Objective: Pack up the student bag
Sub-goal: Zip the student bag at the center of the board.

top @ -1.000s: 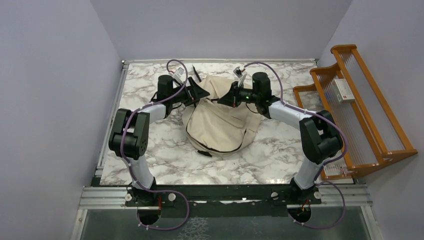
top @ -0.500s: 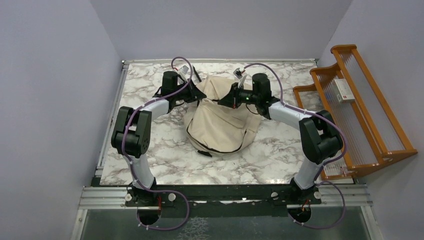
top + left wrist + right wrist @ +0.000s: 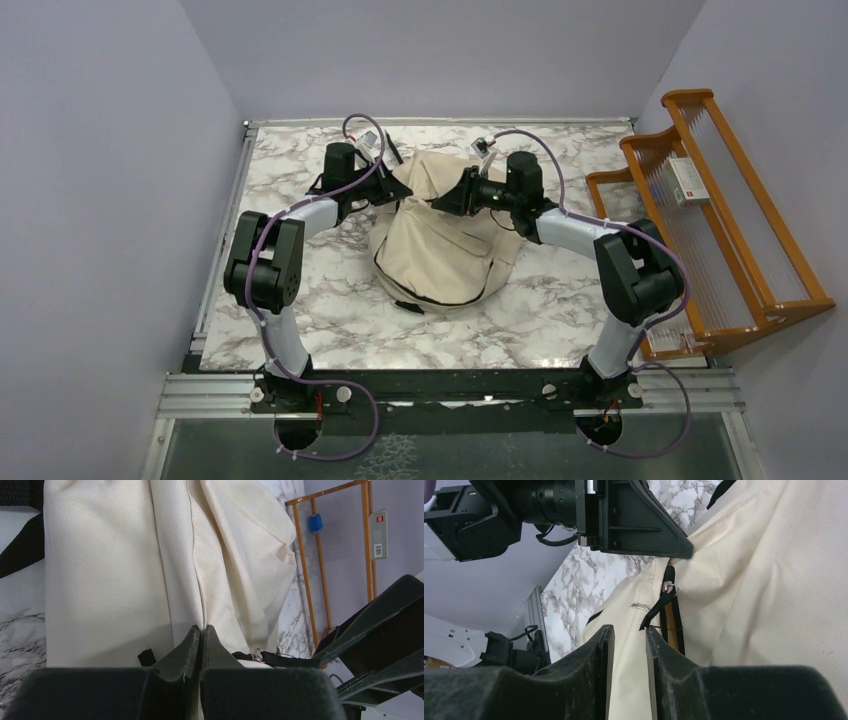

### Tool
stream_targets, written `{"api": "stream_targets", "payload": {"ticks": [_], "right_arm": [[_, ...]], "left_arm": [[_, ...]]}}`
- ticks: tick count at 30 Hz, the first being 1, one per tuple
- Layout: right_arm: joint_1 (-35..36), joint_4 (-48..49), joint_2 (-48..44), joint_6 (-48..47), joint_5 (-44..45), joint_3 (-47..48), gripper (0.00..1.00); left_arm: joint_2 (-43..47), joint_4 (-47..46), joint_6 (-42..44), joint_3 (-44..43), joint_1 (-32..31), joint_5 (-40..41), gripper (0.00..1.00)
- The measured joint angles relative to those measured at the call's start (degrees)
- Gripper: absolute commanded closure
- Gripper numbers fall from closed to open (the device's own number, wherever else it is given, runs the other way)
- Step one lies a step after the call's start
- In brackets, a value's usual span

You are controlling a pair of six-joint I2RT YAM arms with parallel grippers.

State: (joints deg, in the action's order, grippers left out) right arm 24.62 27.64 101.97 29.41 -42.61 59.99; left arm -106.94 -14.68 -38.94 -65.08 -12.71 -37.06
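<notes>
Packing seems to be at the zipper stage: student bag [image 3: 440, 245] is lying bulged on the marble surface [image 3: 330, 310], far centre, between both arms. Pressed together, left tool [image 3: 201, 630] is pinching bag fabric beside the zipper. Slightly spread, right tool [image 3: 626, 630] is gripping nothing, zipper pull [image 3: 659, 607] dangling just ahead. Short zipper stretch is gaping; contents hidden.

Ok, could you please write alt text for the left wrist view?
The left pincer is shut on a fold of the cream student bag. A black zipper pull lies beside it, with the right pincer and an orange rack beyond.
</notes>
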Motion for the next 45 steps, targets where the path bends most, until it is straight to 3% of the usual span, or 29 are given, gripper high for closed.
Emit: {"api": "stream_targets", "payload": {"ticks": [7,21,28,33,41,45], "right_arm": [[0.0,3.8,1.9,4.2,-0.3,0.0,0.63],[0.0,2.5,3.4,5.7,1.4,1.1,0.54],[0.0,2.3,4.2,6.6,2.7,2.9,0.55],[-0.3,1.2,4.5,6.8,3.5,3.7,0.66],[-0.6,-0.8,5.1,7.1,4.4,3.8,0.95],[-0.7,-1.0,5.3,7.2,4.5,3.8,0.99]], "left_arm": [[0.0,-0.1,0.0,0.0,0.0,0.0,1.0],[0.0,-0.3,0.2,0.0,0.0,-0.4,1.0],[0.0,-0.3,0.2,0.0,0.0,-0.4,1.0],[0.0,-0.3,0.2,0.0,0.0,-0.5,1.0],[0.0,-0.4,0.2,0.0,0.0,-0.7,1.0],[0.0,-0.5,0.2,0.0,0.0,-0.9,1.0]]}}
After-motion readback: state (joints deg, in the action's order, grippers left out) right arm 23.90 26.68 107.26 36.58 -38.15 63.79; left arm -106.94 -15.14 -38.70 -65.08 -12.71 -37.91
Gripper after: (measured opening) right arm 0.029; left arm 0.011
